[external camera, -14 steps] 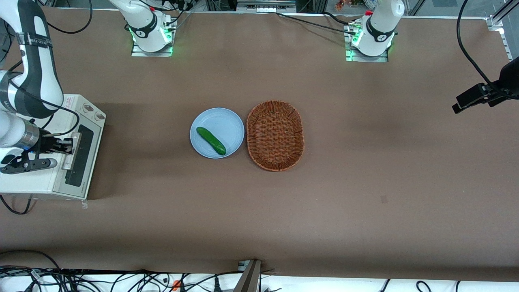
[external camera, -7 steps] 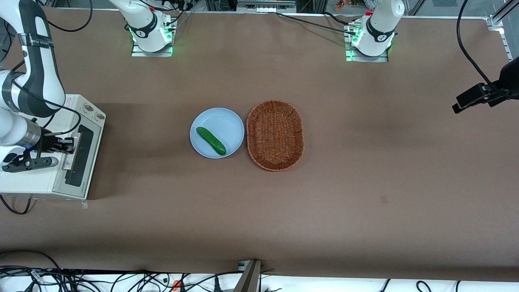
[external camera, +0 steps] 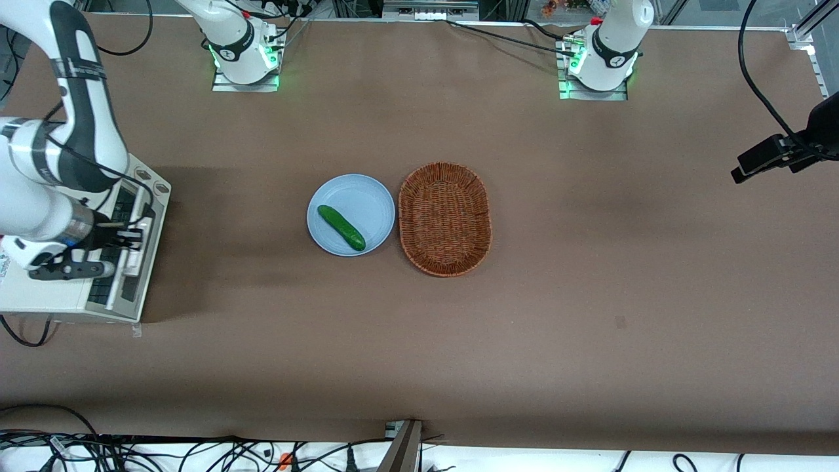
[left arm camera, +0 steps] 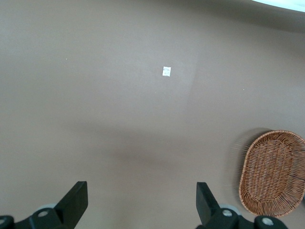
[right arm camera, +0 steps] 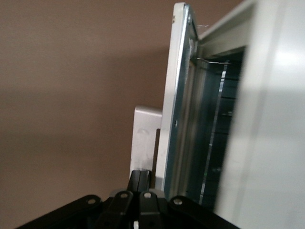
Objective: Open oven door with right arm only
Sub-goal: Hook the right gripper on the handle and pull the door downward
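Grey door: the oven door (external camera: pixel 134 252) stands partly swung out from the oven (external camera: pixel 46 295), at the working arm's end of the desk (external camera: pixel 590 295); a gap shows the shiny inner frame (right arm camera: pixel 190 119) and dark cavity.
Pincer: the pincer (external camera: pixel 128 237) of the right arm (external camera: pixel 78 118) is at the silver bar handle (right arm camera: pixel 143 138); its fingers (right arm camera: pixel 141 183) appear pressed together on that handle, though the contact itself is mostly hidden.
Step in hand: pulling the door open; roughly the early part of the swing.
Next move: calls for following the hinge arc outward and down, keeping the grip square so the handle does not slip.
Bystanders: plate (external camera: pixel 367 196) with cucumber (external camera: pixel 341 227), and basket (external camera: pixel 445 219), lie well apart from the oven.
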Tool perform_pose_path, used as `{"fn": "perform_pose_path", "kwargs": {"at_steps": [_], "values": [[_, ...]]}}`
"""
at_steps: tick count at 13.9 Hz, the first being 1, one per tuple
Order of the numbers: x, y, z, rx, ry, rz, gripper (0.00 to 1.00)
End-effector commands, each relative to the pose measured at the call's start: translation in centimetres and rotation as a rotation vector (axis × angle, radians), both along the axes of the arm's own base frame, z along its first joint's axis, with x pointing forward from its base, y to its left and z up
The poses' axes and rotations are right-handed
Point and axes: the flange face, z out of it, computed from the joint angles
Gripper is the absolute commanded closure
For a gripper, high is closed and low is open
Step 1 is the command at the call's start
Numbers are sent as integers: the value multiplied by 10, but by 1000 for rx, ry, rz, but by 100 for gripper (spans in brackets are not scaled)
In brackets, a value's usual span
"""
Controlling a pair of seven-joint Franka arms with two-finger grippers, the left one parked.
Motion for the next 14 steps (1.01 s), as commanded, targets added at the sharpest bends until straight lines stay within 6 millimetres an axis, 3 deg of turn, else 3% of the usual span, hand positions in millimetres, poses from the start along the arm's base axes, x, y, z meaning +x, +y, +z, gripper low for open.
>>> {"fn": "perform_pose_path", "kwargs": {"at_steps": [1, 4, 10, 13, 14], "values": [[-5, -1, -66, -24, 73, -45, 100], [-1, 38, -85, -18, 65, -93, 100], [-2, 45, -135, -28, 75, -130, 100], [0, 53, -135, -33, 68, -165, 100], [1, 68, -135, -37, 62, -190, 91]]}}
